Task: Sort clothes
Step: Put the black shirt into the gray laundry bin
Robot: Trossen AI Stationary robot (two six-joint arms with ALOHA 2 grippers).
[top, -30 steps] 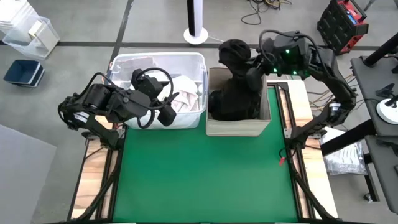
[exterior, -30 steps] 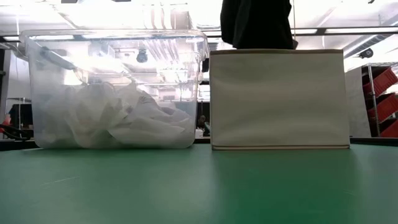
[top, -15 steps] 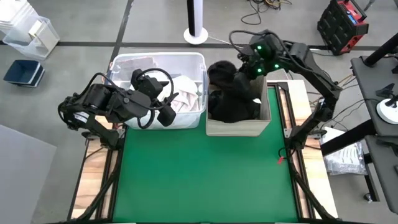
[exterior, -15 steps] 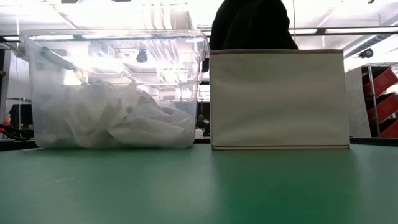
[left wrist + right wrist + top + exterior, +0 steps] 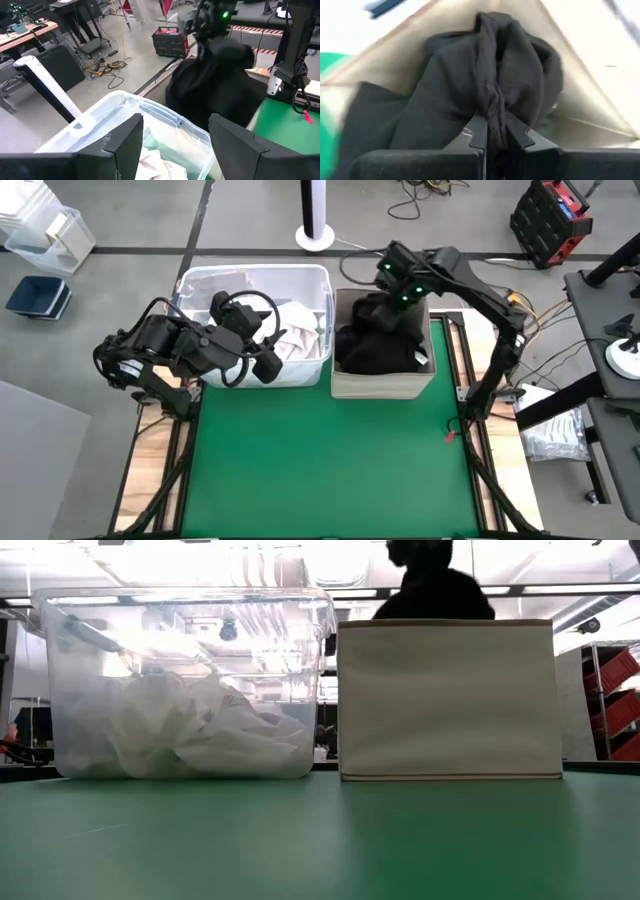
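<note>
- While the right arm's gripper reaches over the far side of the beige fabric box, its fingers are pinched tight on a bunched black garment, seen close up from its own wrist camera. The cloth hangs down into the box on top of the dark clothes already heaped there.
- If the fingers let go too high or too near the far wall, a fold of the black garment could drape over the rim and slide out behind the box. In the table-level view the dark mass rises above the rim.
- Should the fabric catch on a fingertip after release, the retreating arm might drag it back out, or tug the light box across the flat green table mat.
- A deeper push could press the gripper against the box wall and buckle it, since the cloth sides look soft.
- The left arm's gripper waits with its fingers spread apart at the near corner of the clear plastic bin, which holds the crumpled white garments. Any sideways swing by the right arm toward that bin would bring the two arms close.
- No loose clothes show on the mat, so sorting looks nearly finished.
</note>
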